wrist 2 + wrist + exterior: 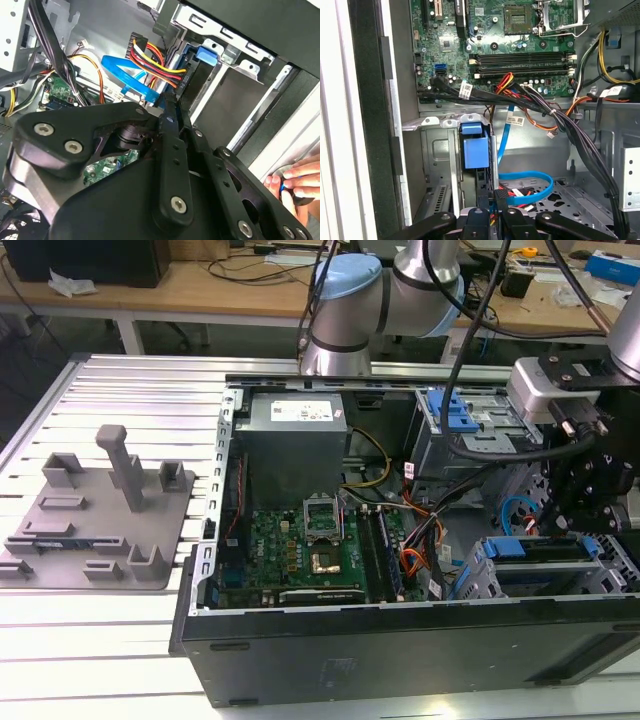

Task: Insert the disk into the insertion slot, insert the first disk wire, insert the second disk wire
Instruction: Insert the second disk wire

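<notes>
Disk [535, 548] sits in its slot [560, 580] at 3 o'clock inside the computer case [400, 640]; claw [492, 207] pinches a wire plug [501, 193].

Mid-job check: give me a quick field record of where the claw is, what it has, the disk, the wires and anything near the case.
claw position: claw low inside the open computer case, at the drive cage on the exterior view's right
claw hold: closed on a black connector with red, yellow and black wires
disk: blue carrier seated in the grey cage
blue cable: flat blue cable looped beside the claw
motherboard: green motherboard exposed
outside case: grey fixture block on the exterior view's left
person: hand at the case edge in the second wrist view
</notes>
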`<state>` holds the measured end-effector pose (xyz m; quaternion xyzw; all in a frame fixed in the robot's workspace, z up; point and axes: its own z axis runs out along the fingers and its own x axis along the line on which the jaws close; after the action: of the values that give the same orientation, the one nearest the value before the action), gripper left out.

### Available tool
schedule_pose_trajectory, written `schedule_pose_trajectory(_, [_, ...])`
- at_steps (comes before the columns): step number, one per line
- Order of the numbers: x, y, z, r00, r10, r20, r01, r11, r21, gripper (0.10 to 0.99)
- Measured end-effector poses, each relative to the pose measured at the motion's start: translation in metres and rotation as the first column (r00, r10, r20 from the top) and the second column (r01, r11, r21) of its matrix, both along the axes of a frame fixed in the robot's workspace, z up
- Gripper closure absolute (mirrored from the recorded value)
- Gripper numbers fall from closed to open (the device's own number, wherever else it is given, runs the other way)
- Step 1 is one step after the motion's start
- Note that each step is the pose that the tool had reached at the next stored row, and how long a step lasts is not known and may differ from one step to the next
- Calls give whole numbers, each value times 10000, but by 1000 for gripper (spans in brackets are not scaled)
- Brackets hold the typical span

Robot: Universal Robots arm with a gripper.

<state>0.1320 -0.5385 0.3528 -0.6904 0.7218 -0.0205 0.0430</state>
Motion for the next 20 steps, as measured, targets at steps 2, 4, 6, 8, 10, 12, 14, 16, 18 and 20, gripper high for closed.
schedule_pose_trajectory(2, [0,-6,-8,10000,1,0,-1,10000,0,925])
schedule_pose_trajectory(4, [0,-6,-19,10000,0,-1,0,10000,2,925])
schedule_pose_trajectory(6, [3,-6,-27,10000,1,-11,-1,10000,2,925])
schedule_pose_trajectory(8, [5,-6,-35,10000,0,-20,0,10000,1,925])
schedule_pose_trajectory(10, [10,-6,-40,10000,0,-22,0,10000,3,925])
schedule_pose_trajectory(12, [11,-6,-45,10000,0,-22,0,10000,4,925])
schedule_pose_trajectory(14, [11,-6,-57,10000,0,-23,0,10000,5,925])
schedule_pose_trajectory(16, [11,-6,-64,10000,1,-23,-1,10000,7,925])
schedule_pose_trajectory(18, [11,-6,-73,10000,0,-24,0,10000,11,925])
schedule_pose_trajectory(20, [12,-6,-81,10000,0,-27,0,10000,12,925])
